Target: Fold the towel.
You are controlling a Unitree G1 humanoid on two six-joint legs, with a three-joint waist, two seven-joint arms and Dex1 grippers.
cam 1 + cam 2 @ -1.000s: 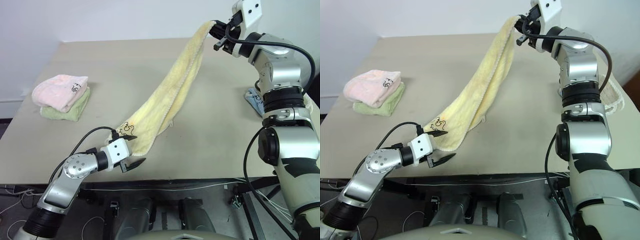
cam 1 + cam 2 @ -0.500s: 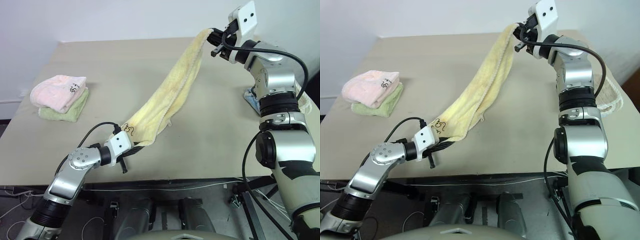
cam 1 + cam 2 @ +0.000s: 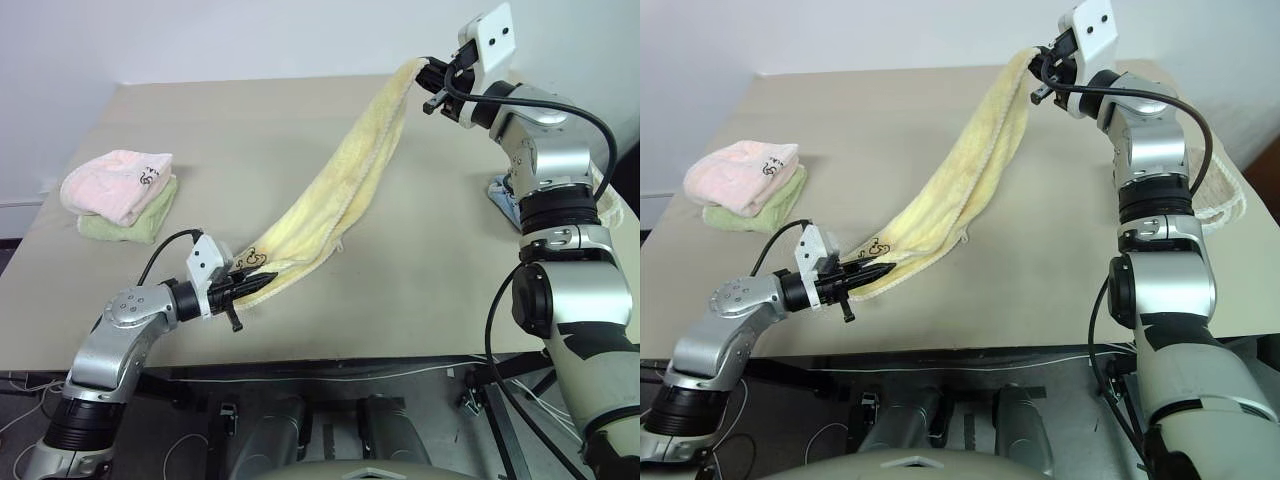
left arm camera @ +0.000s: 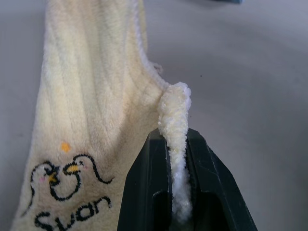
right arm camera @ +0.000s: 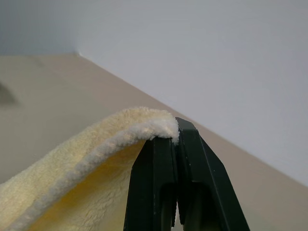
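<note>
The left arm reaches low and forward, its tool (image 3: 252, 284) pointing roughly level toward the right, both black fingers (image 4: 149, 192) pinched together on a fluffy hem of the towel (image 3: 340, 190). The right arm is raised high and extended, its tool (image 3: 428, 72) aimed leftward, fingers clamped tight on the towel's other end.

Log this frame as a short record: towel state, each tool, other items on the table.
towel: yellow, stretched between both tools, high at the far end, low near end just above the table
left tool: shut on the towel's near corner, beside the embroidered mark
right tool: shut on the towel's far end, raised
other items: pink towel folded on a green towel, at the table's left
fold: not yet made
</note>
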